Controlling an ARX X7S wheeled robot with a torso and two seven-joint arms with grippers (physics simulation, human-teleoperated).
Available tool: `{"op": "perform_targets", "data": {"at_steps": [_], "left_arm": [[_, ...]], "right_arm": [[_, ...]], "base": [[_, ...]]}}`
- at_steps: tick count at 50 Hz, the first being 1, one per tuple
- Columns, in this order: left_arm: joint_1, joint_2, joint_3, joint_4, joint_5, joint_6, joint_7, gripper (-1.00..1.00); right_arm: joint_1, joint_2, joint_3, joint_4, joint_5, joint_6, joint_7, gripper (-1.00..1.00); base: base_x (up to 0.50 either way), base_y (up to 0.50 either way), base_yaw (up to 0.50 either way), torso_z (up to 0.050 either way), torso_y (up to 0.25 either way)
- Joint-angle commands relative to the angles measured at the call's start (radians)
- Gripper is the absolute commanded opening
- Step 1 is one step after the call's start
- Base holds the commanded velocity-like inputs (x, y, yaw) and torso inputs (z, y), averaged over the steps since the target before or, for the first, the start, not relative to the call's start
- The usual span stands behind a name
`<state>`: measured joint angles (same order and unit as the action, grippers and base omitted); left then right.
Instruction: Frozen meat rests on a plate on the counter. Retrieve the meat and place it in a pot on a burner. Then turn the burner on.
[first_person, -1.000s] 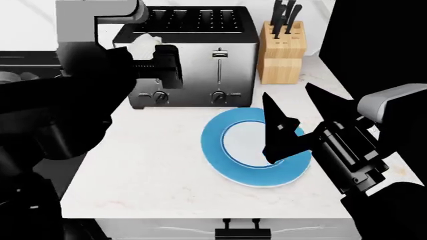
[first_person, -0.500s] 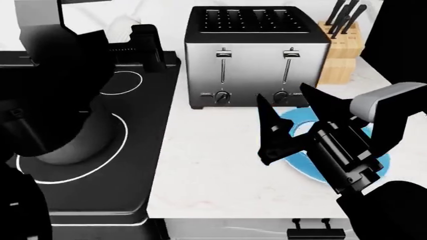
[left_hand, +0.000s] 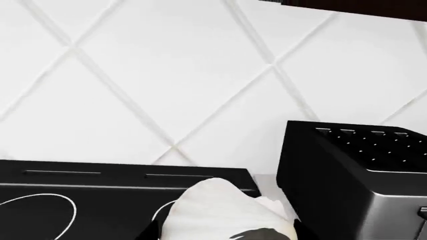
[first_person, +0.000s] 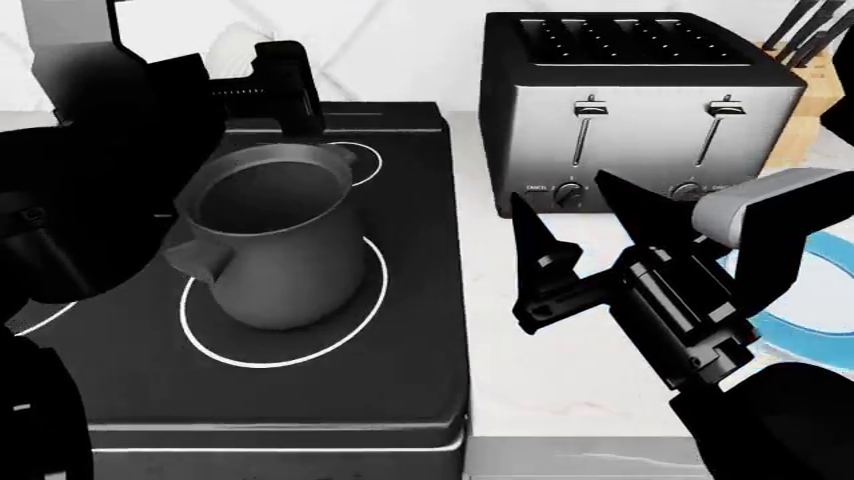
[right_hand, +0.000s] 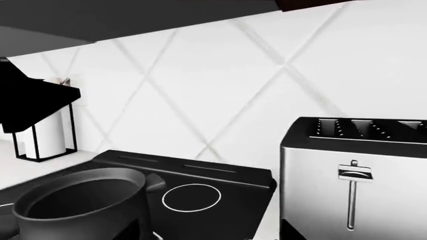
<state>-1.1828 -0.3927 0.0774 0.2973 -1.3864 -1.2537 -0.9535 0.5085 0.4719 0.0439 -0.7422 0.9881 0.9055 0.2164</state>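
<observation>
The dark grey pot (first_person: 274, 245) stands upright at left centre of the head view, inside the large white burner ring (first_person: 227, 350). The frozen meat (left_hand: 223, 212) is a pale lump at the left wrist view's bottom edge. The blue plate (first_person: 814, 325) peeks in at right on the white tabletop (first_person: 561, 375).

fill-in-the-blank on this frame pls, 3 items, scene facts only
1. The pot stands on the large ____ of the black cooktop.
2. The left gripper holds the frozen ____.
3. The right gripper has its jaws ____ and holds nothing.

Missing words: burner; meat; open
</observation>
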Motion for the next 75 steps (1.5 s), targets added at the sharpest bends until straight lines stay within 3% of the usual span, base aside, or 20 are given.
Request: {"op": "perform_targets", "data": {"at_steps": [1, 13, 21, 28, 37, 75], "left_arm": [[-0.006, -0.003, 0.005, -0.003, -0.020, 0.012, -0.016, -1.00], [-0.011, -0.006, 0.016, -0.022, -0.020, 0.017, -0.010, -1.00], [-0.070, 0.001, 0.029, -0.160, -0.083, -0.031, -0.028, -1.00], [-0.171, -0.001, 0.105, -0.336, -0.002, -0.038, 0.081, -1.00], [-0.210, -0.008, 0.184, -0.407, 0.077, -0.027, 0.171, -1.00], [-0.288, -0.002, 0.309, -0.618, 0.148, -0.038, 0.312, -1.00]], "right_arm": [[-0.003, -0.001, -0.010, 0.005, -0.008, -0.009, 0.000, 1.00], [0.001, -0.013, -0.002, 0.026, 0.009, -0.009, 0.023, 1.00], [0.009, -0.014, -0.011, 0.036, 0.014, -0.004, 0.026, 1.00], [0.022, -0.011, -0.014, 0.044, 0.024, 0.002, 0.027, 1.00], [0.027, -0.013, -0.031, 0.063, 0.010, -0.002, 0.024, 1.00], [0.020, -0.013, -0.049, 0.103, 0.003, -0.030, 0.010, 1.00]], "base": [[0.00, 0.50, 0.00, 0.000, 0.010], [0.00, 0.21, 0.00, 0.000, 0.000], [0.00, 0.00, 0.00, 0.000, 0.000], [0.00, 0.00, 0.00, 0.000, 0.000], [0.00, 0.00, 0.00, 0.000, 0.000], [0.00, 0.00, 0.00, 0.000, 0.000]]}}
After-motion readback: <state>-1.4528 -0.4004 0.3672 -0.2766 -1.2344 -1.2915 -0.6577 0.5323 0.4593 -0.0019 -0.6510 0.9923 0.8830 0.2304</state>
